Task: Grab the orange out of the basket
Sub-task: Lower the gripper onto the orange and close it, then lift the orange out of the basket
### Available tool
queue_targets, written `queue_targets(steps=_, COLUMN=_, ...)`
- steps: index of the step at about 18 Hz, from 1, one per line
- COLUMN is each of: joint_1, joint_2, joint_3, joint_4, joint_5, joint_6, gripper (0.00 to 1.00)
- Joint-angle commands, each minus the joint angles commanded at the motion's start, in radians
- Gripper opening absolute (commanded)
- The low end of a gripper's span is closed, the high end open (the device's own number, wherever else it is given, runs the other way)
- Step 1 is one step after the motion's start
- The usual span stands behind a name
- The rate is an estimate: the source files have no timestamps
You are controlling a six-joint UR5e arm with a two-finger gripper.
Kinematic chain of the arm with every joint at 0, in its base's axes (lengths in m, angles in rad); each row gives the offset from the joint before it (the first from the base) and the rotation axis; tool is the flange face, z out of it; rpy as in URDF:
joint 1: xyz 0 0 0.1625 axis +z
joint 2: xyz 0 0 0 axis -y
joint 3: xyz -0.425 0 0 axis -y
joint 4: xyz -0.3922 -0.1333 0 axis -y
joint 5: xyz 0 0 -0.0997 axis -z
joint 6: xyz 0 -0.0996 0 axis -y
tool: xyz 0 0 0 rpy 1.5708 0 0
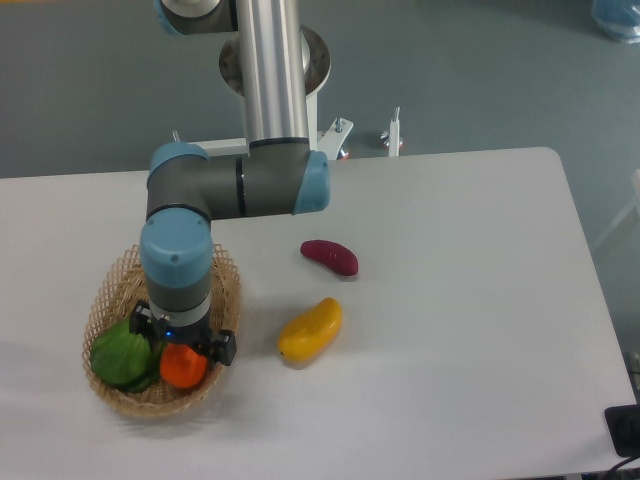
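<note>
The orange lies in the front right part of the tan wicker basket at the table's left. My gripper hangs straight down right over the orange, its wrist covering the fruit's upper edge. The fingers show at the sides of the gripper body and stand wide open, but I cannot tell whether they touch the orange.
A green leafy vegetable lies in the basket left of the orange. A yellow mango-like fruit and a dark red-purple vegetable lie on the white table right of the basket. The arm's forearm spans above the basket's back.
</note>
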Motion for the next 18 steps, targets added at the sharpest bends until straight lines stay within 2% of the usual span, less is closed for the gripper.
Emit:
queue_targets(steps=5, joint_1=-0.003, joint_2=-0.015, joint_3=0.0, joint_4=0.002, joint_5=0.0, joint_6=0.012, gripper=0.99)
queue_targets(steps=8, joint_1=-0.003, joint_2=-0.017, joint_3=0.005, joint_4=0.012, joint_5=0.0, joint_6=0.011, gripper=0.68)
queue_targets(steps=10, joint_1=-0.003, joint_2=-0.017, joint_3=0.003, joint_4=0.015, joint_5=0.0, joint_6=0.011, gripper=0.42)
queue_targets(steps=11, joint_1=-0.003, joint_2=-0.014, joint_3=0.005, joint_4=0.015, joint_5=0.0, joint_6=0.011, gripper=0.35)
queue_targets(steps=12, joint_1=-0.003, joint_2=-0.011, joint_3=0.006, joint_4=0.015, joint_5=-0.002, joint_6=0.012, gripper=0.31)
queue_targets(steps=18, joint_1=0.014, joint_2=0.032, joint_3=0.009, joint_4=0.012, joint_5=-0.024, joint_6=0.02, gripper=0.31)
